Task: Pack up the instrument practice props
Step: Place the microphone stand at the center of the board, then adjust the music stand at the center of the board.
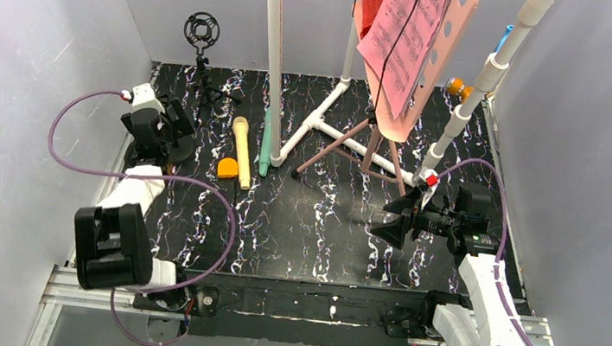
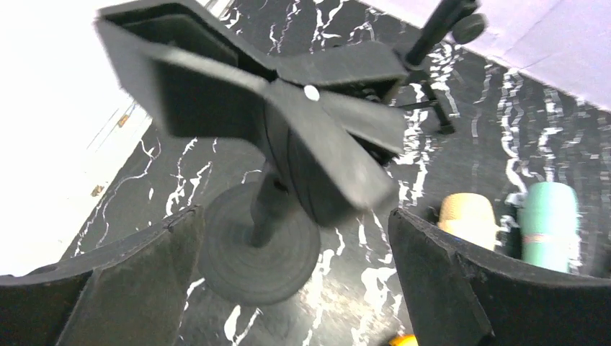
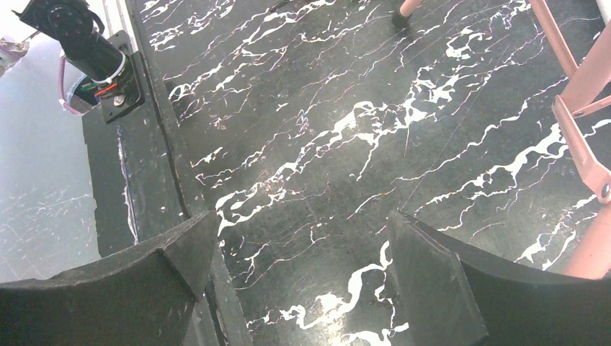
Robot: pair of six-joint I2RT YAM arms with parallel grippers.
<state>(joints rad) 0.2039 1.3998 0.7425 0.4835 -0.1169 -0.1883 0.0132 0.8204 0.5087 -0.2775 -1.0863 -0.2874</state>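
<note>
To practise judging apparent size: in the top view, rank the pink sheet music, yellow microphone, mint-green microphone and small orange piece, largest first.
1. pink sheet music, though it hangs raised, nearer the camera.
2. yellow microphone and mint-green microphone: they look alike, so not ranked.
3. orange piece.

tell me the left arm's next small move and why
Probably keep the left tool at the black round-based stand and close on it: its jaws are open, gripping nothing, and the stand is right in front of them.
</note>
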